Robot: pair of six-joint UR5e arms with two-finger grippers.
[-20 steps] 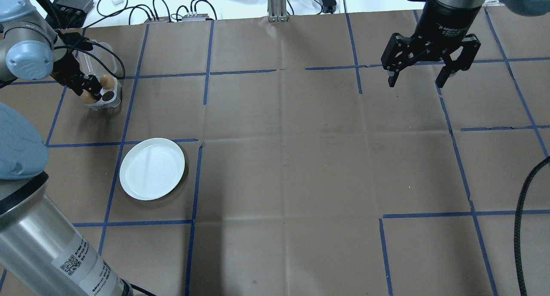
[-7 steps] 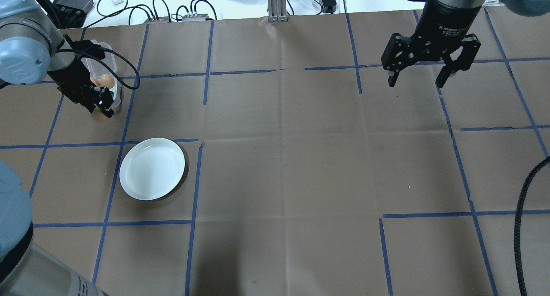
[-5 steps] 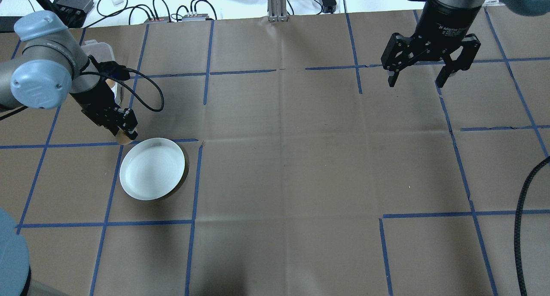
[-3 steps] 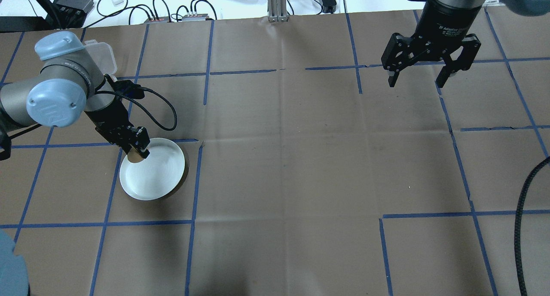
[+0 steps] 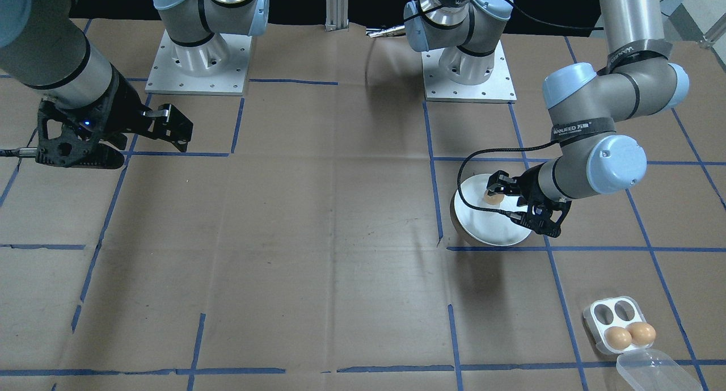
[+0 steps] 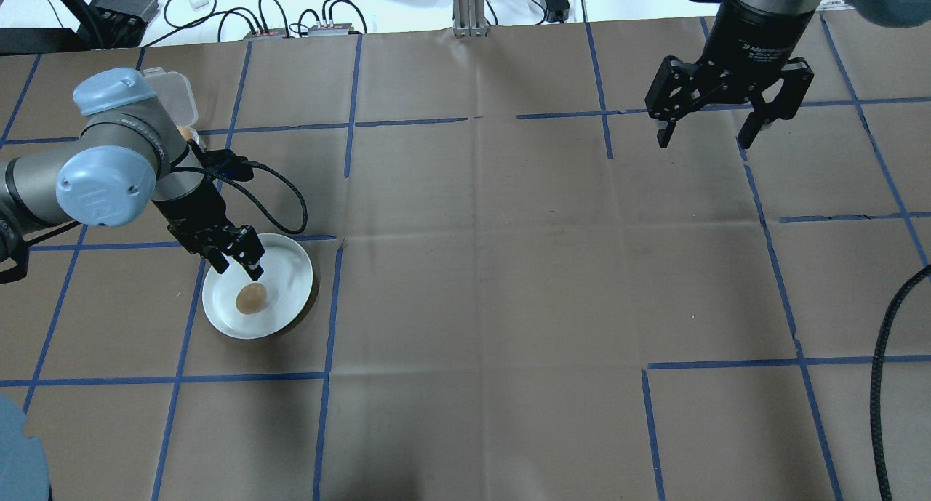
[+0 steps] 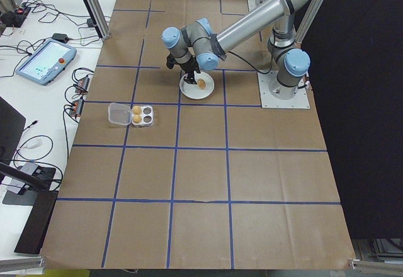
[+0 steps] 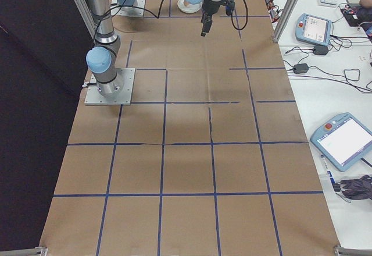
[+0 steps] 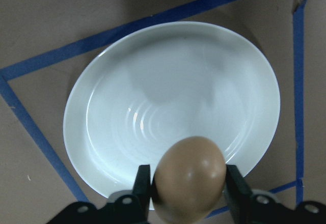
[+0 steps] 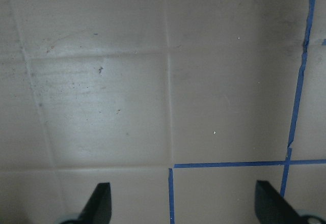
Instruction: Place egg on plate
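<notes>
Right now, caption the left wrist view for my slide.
Brown egg framed between fingers of the left end effector, white plate beneath.

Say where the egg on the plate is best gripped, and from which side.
Probably grip the egg across its narrow middle, coming straight down from above. It seems to lie on its side inside the plate, whose raised rim hinders a low sideways approach.
</notes>
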